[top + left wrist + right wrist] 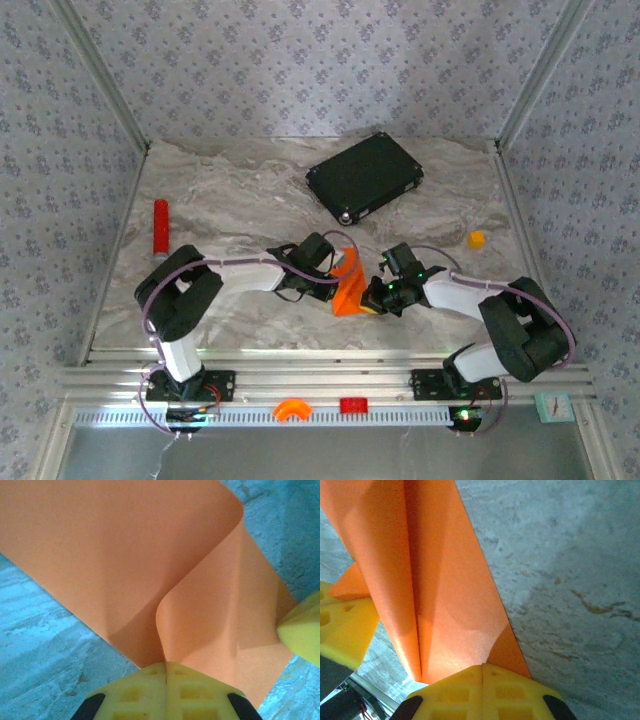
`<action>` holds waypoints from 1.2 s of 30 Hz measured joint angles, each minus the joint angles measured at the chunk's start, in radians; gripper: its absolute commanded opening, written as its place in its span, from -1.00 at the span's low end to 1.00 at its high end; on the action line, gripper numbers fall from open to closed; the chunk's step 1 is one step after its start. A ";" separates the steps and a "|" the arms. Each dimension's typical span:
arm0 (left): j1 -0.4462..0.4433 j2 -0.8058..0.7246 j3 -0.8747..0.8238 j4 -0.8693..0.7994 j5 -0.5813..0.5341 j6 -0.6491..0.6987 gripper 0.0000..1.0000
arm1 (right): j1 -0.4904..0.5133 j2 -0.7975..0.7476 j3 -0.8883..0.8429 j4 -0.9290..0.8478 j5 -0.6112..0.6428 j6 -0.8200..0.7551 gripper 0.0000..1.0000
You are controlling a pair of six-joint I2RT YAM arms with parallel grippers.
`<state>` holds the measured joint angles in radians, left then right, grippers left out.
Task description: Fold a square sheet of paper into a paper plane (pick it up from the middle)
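Observation:
The square sheet of paper (349, 292) is bright orange and stands bent and folded at the table's middle, between my two grippers. In the left wrist view the sheet (125, 555) curls into a soft fold running into my left gripper (165, 664), which is shut on its edge. In the right wrist view the paper (445, 590) shows a sharp lengthwise crease, and my right gripper (482, 668) is shut on its end. From above, the left gripper (337, 270) and right gripper (376, 296) pinch it from opposite sides. I cannot tell whether it has a plane's pointed shape.
A black flat case (365, 178) lies at the back right of the marble table (230, 190). A red cylinder (160, 226) lies at the left edge. A small orange-yellow lump (477, 239) sits at the right. Aluminium rails run along the near edge.

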<state>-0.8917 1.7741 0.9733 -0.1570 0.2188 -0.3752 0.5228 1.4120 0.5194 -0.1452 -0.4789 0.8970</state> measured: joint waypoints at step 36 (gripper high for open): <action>0.000 0.017 0.002 0.003 0.005 0.008 -1.00 | 0.000 0.000 0.000 -0.002 0.000 0.000 -0.90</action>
<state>-0.8917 1.7908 0.9749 -0.1539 0.2234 -0.3672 0.5228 1.4124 0.5198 -0.1467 -0.4793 0.8970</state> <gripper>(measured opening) 0.062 0.060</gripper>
